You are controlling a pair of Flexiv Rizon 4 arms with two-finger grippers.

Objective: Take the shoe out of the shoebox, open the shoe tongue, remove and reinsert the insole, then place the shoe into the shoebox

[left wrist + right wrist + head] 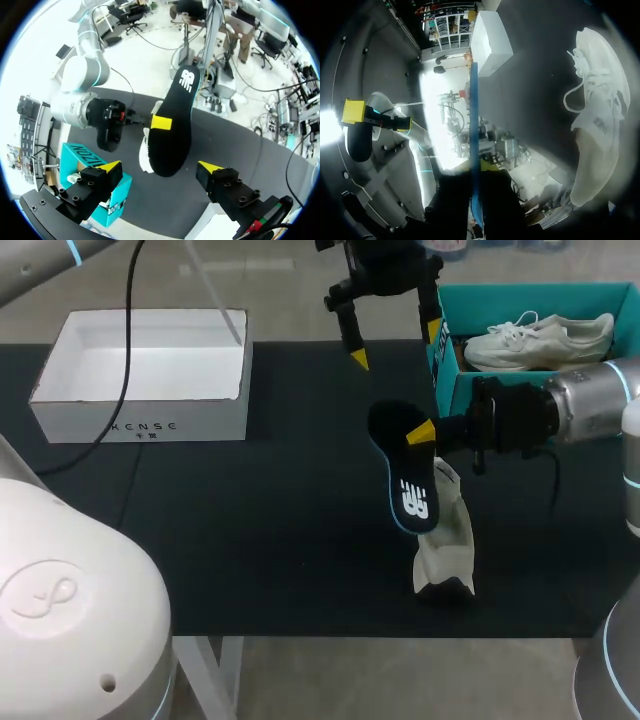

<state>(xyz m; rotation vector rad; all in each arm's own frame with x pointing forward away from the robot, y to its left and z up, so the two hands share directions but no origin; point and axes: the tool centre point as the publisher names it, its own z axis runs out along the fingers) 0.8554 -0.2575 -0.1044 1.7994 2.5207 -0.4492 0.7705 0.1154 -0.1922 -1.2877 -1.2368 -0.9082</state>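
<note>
The right gripper (421, 433) is clamped on the insole (405, 480). Its two yellow-tipped fingers press the flat faces from either side, near the rounded end away from the white logo mark. In the right wrist view the black insole sits edge-on between the fingers, showing only its blue rim. It is held off the table and slanted, with the logo end lowest.

Just below that low end, and to one side of the right gripper, the white shoe (448, 540) lies on the black mat (250, 540) with its laces loose. From above, the insole's tip overlaps the shoe, and I cannot tell whether they touch.

The left gripper (396, 344) reaches in past the middle and hangs in the air beyond the gripped end of the insole. Its fingers are spread wide with nothing clamped between them. In the left wrist view the insole lies ahead of those fingers, apart from both, with its broad end nearest.

Just beside the left gripper, and close behind the right gripper's wrist, stands the teal shoebox (447, 380). A second white sneaker (540, 340) lies inside it.

Well apart from both grippers, at the far side of the mat from the right arm, sits an open-topped white box (80, 415).
</note>
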